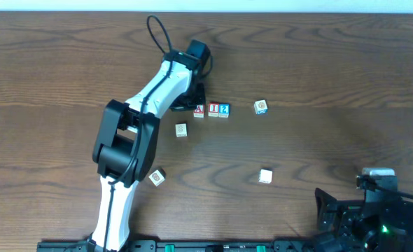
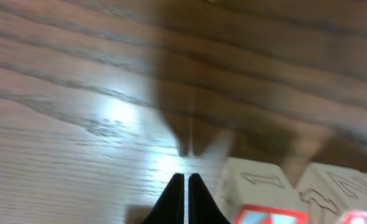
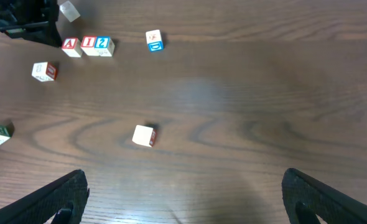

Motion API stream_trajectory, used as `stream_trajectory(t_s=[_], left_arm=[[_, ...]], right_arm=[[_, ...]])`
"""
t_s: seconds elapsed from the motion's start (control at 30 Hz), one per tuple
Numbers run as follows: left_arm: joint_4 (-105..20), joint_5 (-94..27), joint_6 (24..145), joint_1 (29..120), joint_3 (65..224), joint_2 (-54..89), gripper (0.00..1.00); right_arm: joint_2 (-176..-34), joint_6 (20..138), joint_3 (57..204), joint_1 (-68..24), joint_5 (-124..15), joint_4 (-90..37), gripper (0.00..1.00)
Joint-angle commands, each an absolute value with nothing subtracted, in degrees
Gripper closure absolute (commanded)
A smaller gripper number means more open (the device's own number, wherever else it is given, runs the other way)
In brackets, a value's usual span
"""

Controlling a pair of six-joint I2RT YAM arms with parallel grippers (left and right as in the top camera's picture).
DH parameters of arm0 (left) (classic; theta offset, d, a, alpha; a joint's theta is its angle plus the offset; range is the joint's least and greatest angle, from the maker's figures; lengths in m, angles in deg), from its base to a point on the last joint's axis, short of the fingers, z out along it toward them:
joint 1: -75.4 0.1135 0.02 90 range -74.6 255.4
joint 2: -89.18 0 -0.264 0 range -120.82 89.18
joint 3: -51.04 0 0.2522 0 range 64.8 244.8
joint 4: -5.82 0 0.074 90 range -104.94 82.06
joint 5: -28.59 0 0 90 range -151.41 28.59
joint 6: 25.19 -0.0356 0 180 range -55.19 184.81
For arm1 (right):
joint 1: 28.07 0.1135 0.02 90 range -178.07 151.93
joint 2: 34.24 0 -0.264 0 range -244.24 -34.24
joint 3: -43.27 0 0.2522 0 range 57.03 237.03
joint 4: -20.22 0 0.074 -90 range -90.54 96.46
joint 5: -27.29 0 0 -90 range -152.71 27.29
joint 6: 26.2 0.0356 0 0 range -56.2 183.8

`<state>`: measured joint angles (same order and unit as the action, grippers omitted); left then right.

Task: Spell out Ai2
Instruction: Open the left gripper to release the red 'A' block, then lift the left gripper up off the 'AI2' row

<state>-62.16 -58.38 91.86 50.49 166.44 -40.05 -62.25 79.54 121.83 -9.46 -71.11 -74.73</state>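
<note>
Three letter blocks stand in a row on the wooden table: a red A block (image 1: 199, 110), a red I block (image 1: 213, 109) and a blue 2 block (image 1: 224, 110). They also show in the right wrist view, A (image 3: 71, 45), I (image 3: 89, 44), 2 (image 3: 104, 45). My left gripper (image 1: 185, 105) is shut and empty, its tips (image 2: 185, 186) just left of the A block (image 2: 267, 208). My right gripper (image 3: 183, 193) is open and empty at the front right (image 1: 364, 210), far from the row.
Loose blocks lie around: one with a blue D (image 1: 261, 106) right of the row, one (image 1: 181, 130) below the A, one (image 1: 157, 177) beside my left arm, a plain one (image 1: 265, 176) at centre front.
</note>
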Motion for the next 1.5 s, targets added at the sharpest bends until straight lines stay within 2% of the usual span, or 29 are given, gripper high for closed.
stream_trajectory(t_s=[0.0, 1.47], left_arm=[[-62.5, -58.4, 92.3, 50.2, 166.2, -40.9, 0.94], [-58.9, -56.8, 92.4, 49.5, 166.2, -40.9, 0.94]], right_arm=[[-62.1, 79.8, 121.8, -9.2, -71.1, -74.7, 0.01], [-62.1, 79.8, 121.8, -9.2, -71.1, -74.7, 0.01]])
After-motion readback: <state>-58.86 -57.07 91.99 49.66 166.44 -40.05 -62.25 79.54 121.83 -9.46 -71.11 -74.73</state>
